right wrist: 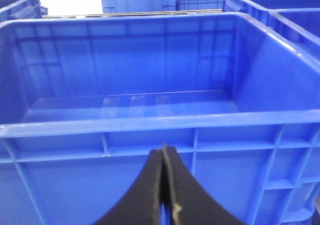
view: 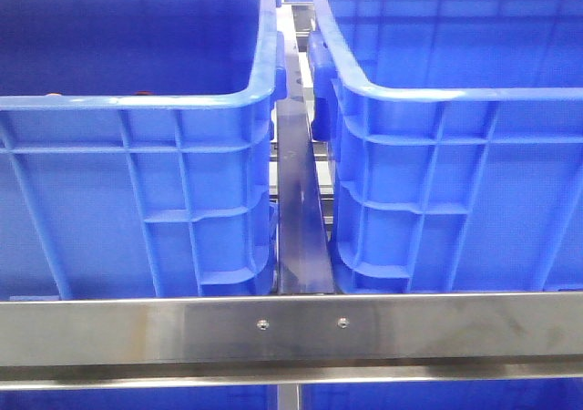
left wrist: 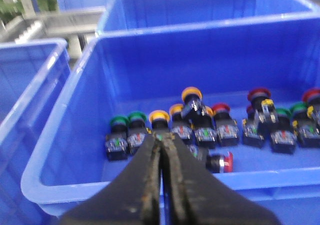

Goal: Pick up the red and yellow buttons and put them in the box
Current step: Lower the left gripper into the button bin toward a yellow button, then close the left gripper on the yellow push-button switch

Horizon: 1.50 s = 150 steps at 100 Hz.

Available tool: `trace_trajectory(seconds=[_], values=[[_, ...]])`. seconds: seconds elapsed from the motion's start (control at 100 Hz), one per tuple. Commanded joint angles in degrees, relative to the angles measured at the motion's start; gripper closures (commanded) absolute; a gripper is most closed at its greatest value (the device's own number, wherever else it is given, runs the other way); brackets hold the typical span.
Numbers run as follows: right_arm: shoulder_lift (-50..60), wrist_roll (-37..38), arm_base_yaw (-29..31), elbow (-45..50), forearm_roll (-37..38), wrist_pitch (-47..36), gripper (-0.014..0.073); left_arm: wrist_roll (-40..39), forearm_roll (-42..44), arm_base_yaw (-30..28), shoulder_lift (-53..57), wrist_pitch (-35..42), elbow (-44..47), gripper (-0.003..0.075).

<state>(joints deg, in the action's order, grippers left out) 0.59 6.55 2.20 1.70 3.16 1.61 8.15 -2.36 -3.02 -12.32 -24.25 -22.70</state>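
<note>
We see both jaws pressed together (nothing held), left gripper (left wrist: 162,150) facing the buttons (left wrist: 200,122), right gripper (right wrist: 164,157) facing the box (right wrist: 150,125).

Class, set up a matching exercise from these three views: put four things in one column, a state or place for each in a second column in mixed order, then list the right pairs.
Column one:
1. left pincer
2. crate facing the right pincer
3. green-capped buttons
4. red-capped button on its side

Column two:
A. no buttons to be seen inside
B. shut, holding nothing
C. lies nearer the crate's front wall than the row of buttons
D. stand at the end of the row, by the crate's side wall

Pairs: 1-B, 2-A, 3-D, 4-C
</note>
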Motion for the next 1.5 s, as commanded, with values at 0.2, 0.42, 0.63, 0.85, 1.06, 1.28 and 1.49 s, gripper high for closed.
trace_trajectory(seconds=[0.2,0.42,0.63,0.85,1.06,1.28,1.49], values=[[1.37,-0.11,0.37,-0.99,0.64,-4.49,0.0662,-0.55,-0.13,-0.17,-15.98,-5.71,-12.62,0.0737],[1.37,-0.11,0.37,-0.99,0.64,-4.49,0.0662,-0.55,-0.24,-0.17,-28.83,-12.26,-21.34,0.0466],[1.37,-0.11,0.37,-0.99,0.64,-4.49,0.0662,0.56,-0.24,3.12,-40.9,-13.88,-30.2,0.0136],[1.37,-0.11,0.37,-0.99,0.64,-4.49,0.0662,0.56,-0.61,6.86,-55.35,-20.95,-42.05,0.0132],[1.37,-0.11,0.37,-0.99,0.64,-4.49,0.0662,0.34,-4.26,7.6,-69.24,-29.62,-53.74,0.0133],[1.37,-0.11,0.37,-0.99,0.64,-4.49,0.0662,-1.11,-1.44,7.6,-80.92,-33.93,-64.04,0.0133],[1.37,-0.11,0.37,-0.99,0.64,-4.49,0.0662,-2.27,0.89,7.6,-88.12,-34.2,-69.6,0.0133]])
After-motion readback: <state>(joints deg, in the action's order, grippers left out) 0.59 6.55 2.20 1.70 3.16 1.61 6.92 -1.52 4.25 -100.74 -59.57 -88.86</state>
